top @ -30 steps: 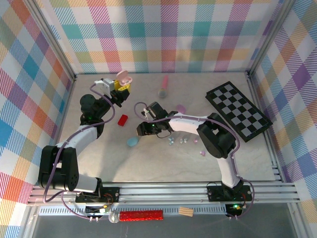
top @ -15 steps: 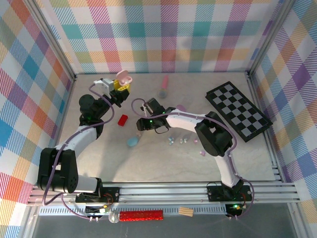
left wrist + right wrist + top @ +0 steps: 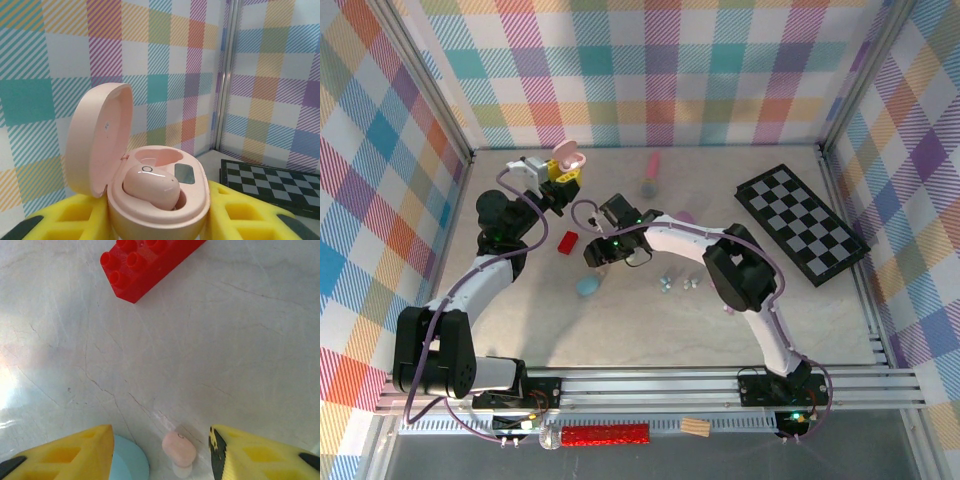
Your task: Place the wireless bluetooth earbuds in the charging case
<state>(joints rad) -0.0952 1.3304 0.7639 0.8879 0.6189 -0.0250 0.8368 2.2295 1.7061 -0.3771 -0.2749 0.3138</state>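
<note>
Since a second ago the right gripper (image 3: 597, 252) has slid left across the worktop (image 3: 620, 335), away from the loose earbuds (image 3: 676, 284) and closer to the red brick (image 3: 568, 241). Left arm: no change noted.

Right wrist view:
- The yellow fingers (image 3: 65, 452) stand apart and grip nothing.
- A pink earbud (image 3: 178, 449) lies on the worktop in the gap between them. It touches neither finger and sits a little nearer the one on the picture's right.
- A blue case (image 3: 131, 460) sits just beside the other finger, with its rim reaching into the gap. It is close to the pink earbud but apart from it.
- The red brick lies beyond the fingertips, well apart.

Overhead:
- This spot is left of the worktop's middle, with the blue case on the near-edge side of the gripper.
- The loose earbuds form a small scatter around the middle.
- A purple case (image 3: 685, 217) lies a little beyond them toward the far edge.
- A chessboard (image 3: 800, 222) lies along the right edge, in the far half.

The left gripper (image 3: 563, 172) is by the far edge, toward the far-left corner, and is clamped on the pink charging case (image 3: 160, 210). Left wrist view: the case sits between the yellow pads with its lid (image 3: 97, 140) swung open and standing upright. One seated earbud (image 3: 150, 186) rests in the tray.
</note>
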